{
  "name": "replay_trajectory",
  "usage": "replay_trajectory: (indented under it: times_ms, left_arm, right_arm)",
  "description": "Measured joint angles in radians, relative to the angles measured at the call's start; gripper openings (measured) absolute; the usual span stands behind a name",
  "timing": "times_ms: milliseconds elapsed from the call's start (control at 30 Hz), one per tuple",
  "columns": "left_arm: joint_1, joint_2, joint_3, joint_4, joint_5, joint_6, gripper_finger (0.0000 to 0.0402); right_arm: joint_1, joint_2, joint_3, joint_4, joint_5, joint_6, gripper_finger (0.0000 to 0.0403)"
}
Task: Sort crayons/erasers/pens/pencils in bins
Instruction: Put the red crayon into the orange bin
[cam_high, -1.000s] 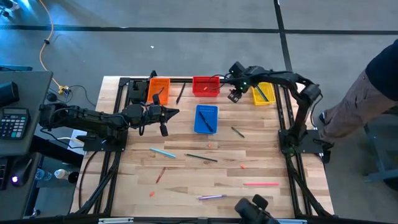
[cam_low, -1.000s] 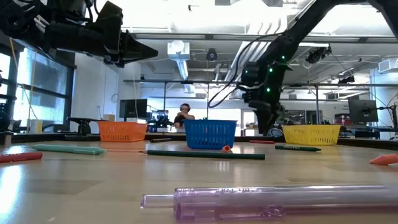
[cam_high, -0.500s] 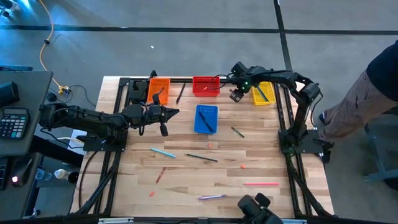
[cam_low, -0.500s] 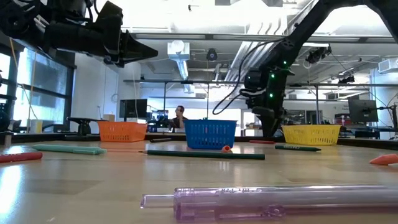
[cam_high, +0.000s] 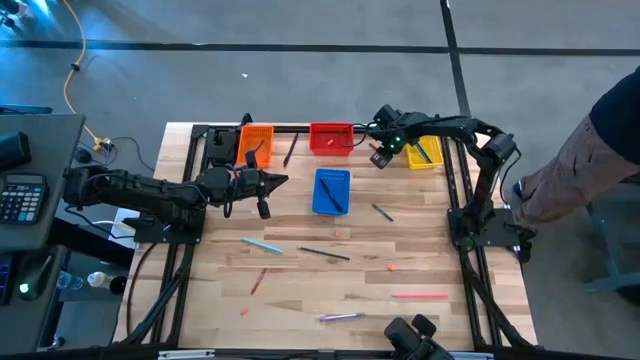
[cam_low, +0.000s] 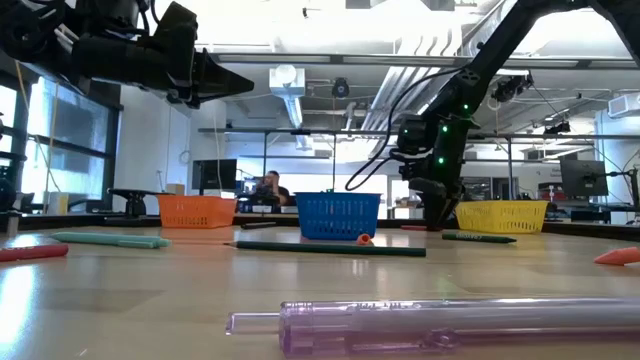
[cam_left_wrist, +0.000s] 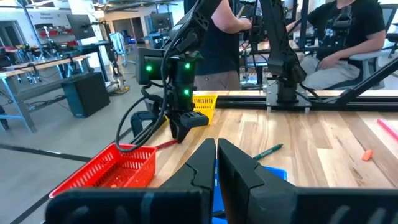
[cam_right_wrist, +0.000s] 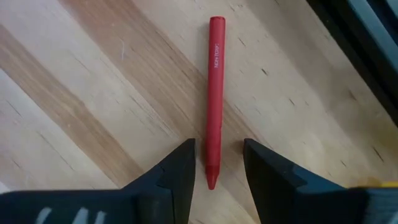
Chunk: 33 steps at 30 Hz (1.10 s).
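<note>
Right claw (cam_right_wrist: 214, 163) has slid toward the yellow bin (cam_high: 424, 153) and dropped low, its fingers now open astride a red crayon (cam_right_wrist: 215, 99) lying on the desk (cam_high: 300, 290) between red bin (cam_high: 331, 139) and yellow; a pinch looks imminent. Left claw (cam_high: 281, 180) hangs closed, empty, near the orange bin (cam_high: 256, 141).

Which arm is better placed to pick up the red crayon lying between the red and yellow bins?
The right. Its gripper hangs open straight over the red crayon, a finger either side of its tip. The left gripper is shut, off beside the orange bin.
</note>
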Motion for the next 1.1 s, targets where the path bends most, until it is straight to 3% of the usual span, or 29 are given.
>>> replay_trajectory:
  times_ms: [600,967,1100]
  left_arm:
    - [0.001,0.000,0.008,0.000,0.036,-0.064,0.0007]
    - [0.055,0.000,0.015,-0.018,0.033,-0.186,0.0007]
    - [0.076,0.000,0.015,-0.026,0.077,-0.211,0.0007]
  right_arm:
    - [0.021,-0.002,-0.001,-0.002,0.008,-0.005,0.0028]
    - [0.043,-0.122,-0.005,-0.026,0.010,0.028,0.0020]
    - [0.061,-0.201,-0.005,-0.026,0.007,0.055,0.0019]
